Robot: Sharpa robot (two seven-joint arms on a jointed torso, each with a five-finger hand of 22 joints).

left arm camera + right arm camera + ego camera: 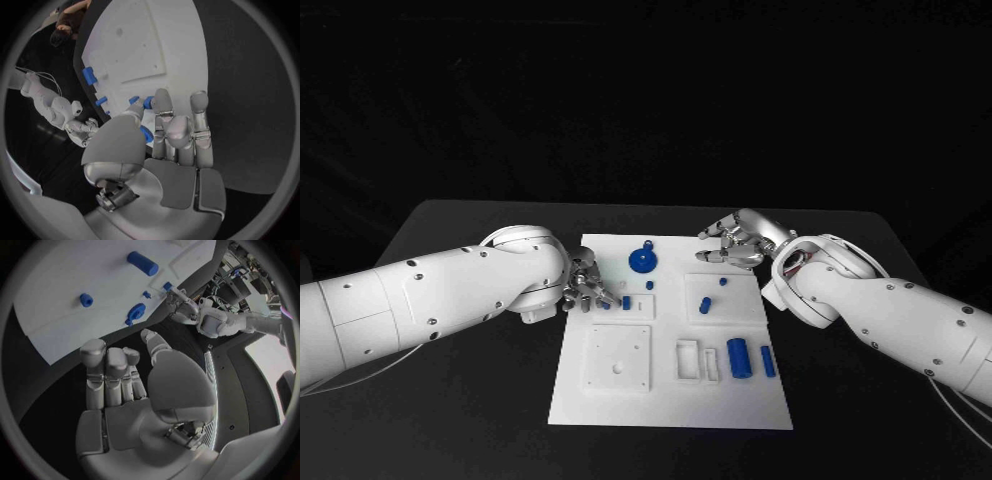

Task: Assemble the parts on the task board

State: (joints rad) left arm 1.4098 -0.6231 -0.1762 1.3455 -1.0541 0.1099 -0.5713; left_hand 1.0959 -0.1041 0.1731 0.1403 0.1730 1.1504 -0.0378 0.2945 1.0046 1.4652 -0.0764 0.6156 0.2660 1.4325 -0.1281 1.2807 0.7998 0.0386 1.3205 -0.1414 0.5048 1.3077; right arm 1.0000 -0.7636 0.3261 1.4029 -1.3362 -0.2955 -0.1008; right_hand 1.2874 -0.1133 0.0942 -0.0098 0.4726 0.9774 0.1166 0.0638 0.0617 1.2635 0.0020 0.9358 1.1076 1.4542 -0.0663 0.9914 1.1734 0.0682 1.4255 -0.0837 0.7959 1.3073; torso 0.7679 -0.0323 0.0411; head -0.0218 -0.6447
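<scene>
The white task board [672, 405] lies in the middle of the black table. On its far part sit a round blue part [643, 260] [134, 314] and small blue pieces [651, 285] [705, 305]. Two blue cylinders [738, 357] [769, 361] lie nearer me on the right. My left hand [586, 288] [178, 135] hovers at the board's left edge, fingers stretched out beside a small upright blue piece [627, 301], holding nothing that I can see. My right hand [733, 245] [119, 375] hangs at the board's far right corner with its fingers apart and nothing in them.
A square recessed plate [617, 358] [134, 55] and a narrow slotted holder [689, 360] sit on the near half of the board. Black table [877, 240] surrounds the board on all sides.
</scene>
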